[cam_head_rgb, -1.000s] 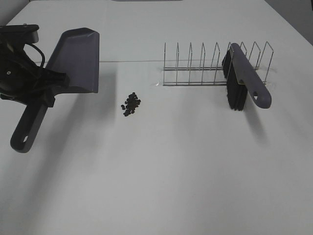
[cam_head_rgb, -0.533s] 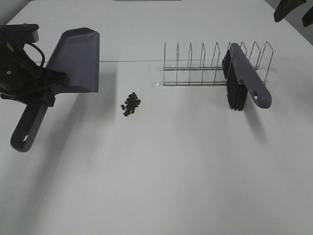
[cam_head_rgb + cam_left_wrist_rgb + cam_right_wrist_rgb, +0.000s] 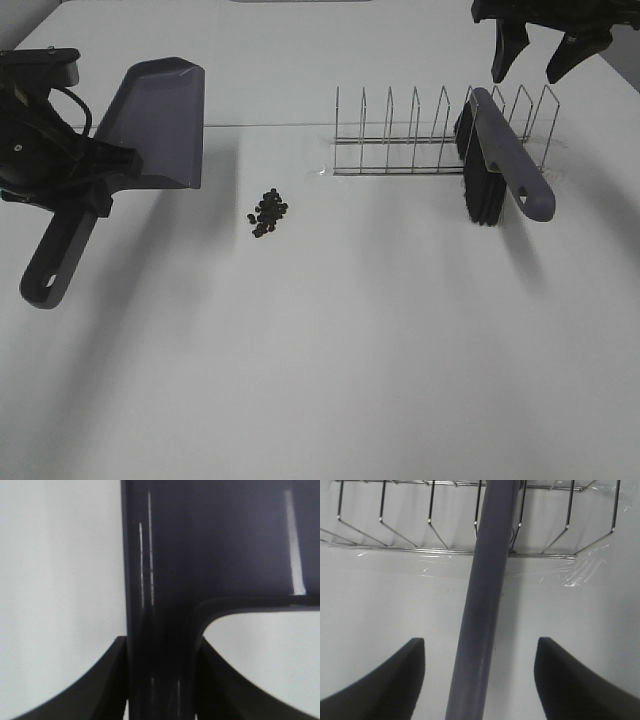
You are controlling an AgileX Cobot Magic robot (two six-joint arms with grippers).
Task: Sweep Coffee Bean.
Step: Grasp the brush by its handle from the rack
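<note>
**Table** point(image 3: 350, 350): white, flat, carries the coffee beans and the wire rack with the brush.

**Left gripper** point(image 3: 93, 172): black, at the far left. Its fingers are clenched on the neck of the dustpan handle. In the left wrist view one finger point(image 3: 92, 685) lies hard against each side of that handle.

**Dustpan** point(image 3: 155, 120): grey-purple. The scoop points to the far side of the table and the handle slopes back toward the near edge, ending in a hanging hole. The broad shadow beside it suggests that it is held clear of the surface, though contact cannot be ruled out from this height.

**Coffee bean** point(image 3: 267, 213): tiny dark ovals in one loose cluster on the bare table. The cluster lies right of the scoop's near corner, between dustpan and wire rack, touching neither.

**Wire rack** point(image 3: 400, 145): chrome, with a row of upright dividers running left to right, right of centre. Clear tape point(image 3: 580, 570) shows at its foot.

**Brush** point(image 3: 505, 160): grey-purple handle over black bristles. It is lodged in a slot near the rack's right end, and the handle slants out toward the near edge.

**Right gripper** point(image 3: 535, 62): black, at the far right, above the brush's far end. Its fingers are spread wide. In the right wrist view the brush handle point(image 3: 482, 605) runs between the two fingers point(image 3: 395, 680) and meets neither.
</note>
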